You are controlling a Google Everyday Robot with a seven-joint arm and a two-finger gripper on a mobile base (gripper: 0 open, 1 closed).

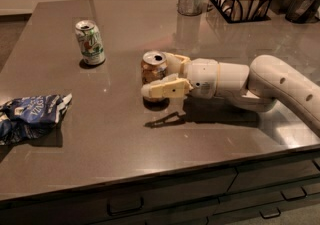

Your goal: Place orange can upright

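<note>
- Your arm [280,81] reaches in from the right, lying low and nearly level over the table [125,139], wrist pointing left.
- Your tool [156,75] is open around the orange can [154,65], one finger in front and one behind.
- The orange can stands upright mid-table, well apart from the green can [90,42].
</note>
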